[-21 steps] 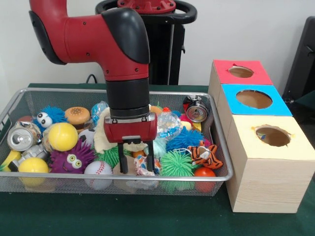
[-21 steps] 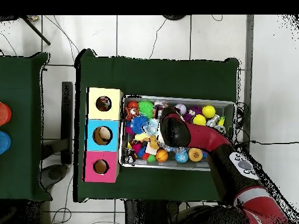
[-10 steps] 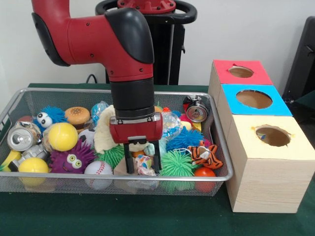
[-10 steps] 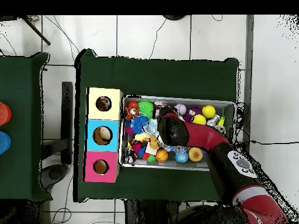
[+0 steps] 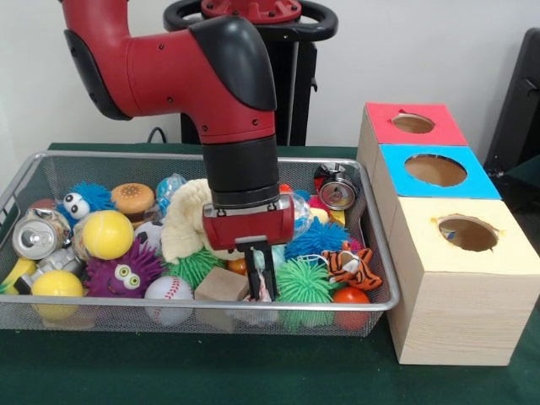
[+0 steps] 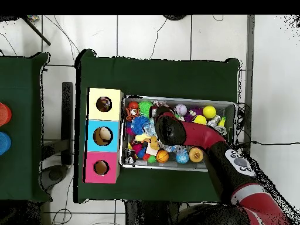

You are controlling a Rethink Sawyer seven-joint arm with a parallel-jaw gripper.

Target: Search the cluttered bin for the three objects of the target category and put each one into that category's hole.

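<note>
The small crumpled toy with white, blue and orange patches (image 5: 261, 283) sits low in the silver wire-mesh bin (image 5: 381, 253), near its front wall, pinched between the narrowed black fingers of the red and black gripper (image 5: 260, 280). Just left of it lies a tan wooden block (image 5: 222, 285), beside a white baseball (image 5: 168, 289); just right is a green spiky rubber ball (image 5: 304, 281), then a striped orange tiger toy (image 5: 351, 265) over an orange ball (image 5: 350, 296). A cream plush (image 5: 186, 218) rises behind the gripper, partly hidden by the arm. Beside the bin stand three wooden boxes with round holes, topped red (image 5: 415, 123), blue (image 5: 437, 170) and pale yellow (image 5: 467, 236). From overhead the arm (image 6: 193, 136) covers most of the gripper and part of its toy.
</note>
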